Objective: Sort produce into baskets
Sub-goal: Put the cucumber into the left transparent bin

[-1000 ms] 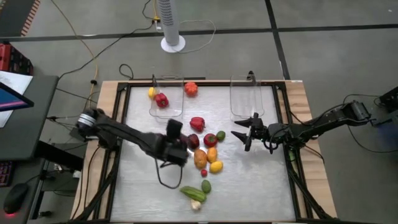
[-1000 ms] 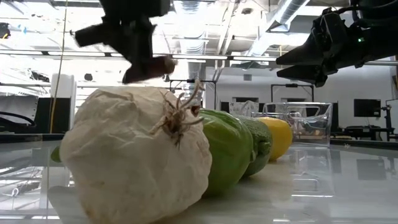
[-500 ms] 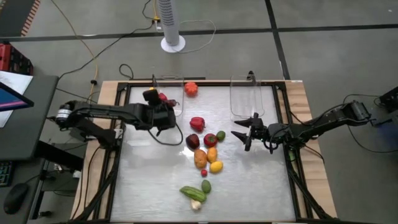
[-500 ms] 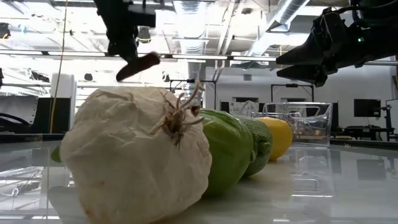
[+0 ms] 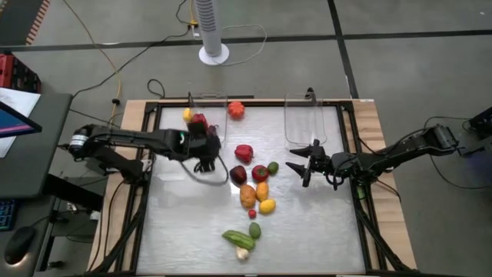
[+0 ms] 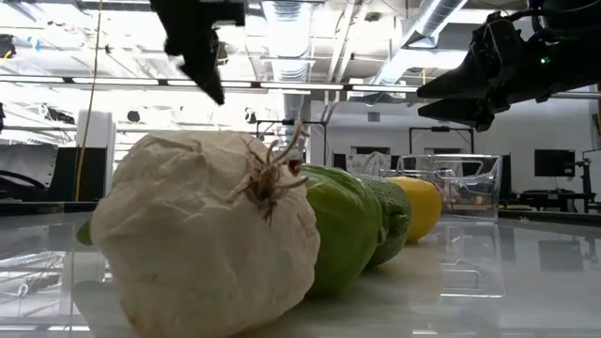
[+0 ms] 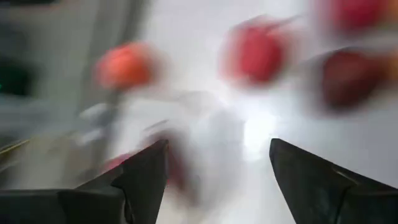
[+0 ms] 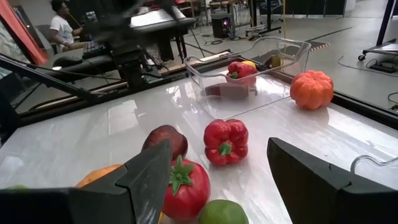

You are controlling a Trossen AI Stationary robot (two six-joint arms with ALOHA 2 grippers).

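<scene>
My left gripper hangs open with nothing between its fingers at the near end of the left basket. That clear bin holds a red pepper, a yellow piece and a dark maroon piece. My right gripper hovers open and empty to the right of the produce pile: a red pepper, maroon piece, tomato, lime, orange pieces and lemon. The right basket looks bare.
An orange pumpkin lies on the table between the baskets at the far edge. Green pieces and a whitish garlic lie near the table's front. A dark frame borders the white tabletop. A person sits beyond the table.
My left gripper has gone from the produce pile toward the table's far left, to the left basket, carrying a dark maroon piece. Over the basket it has opened and let go of the piece. It has since drawn back slightly toward the near edge.
</scene>
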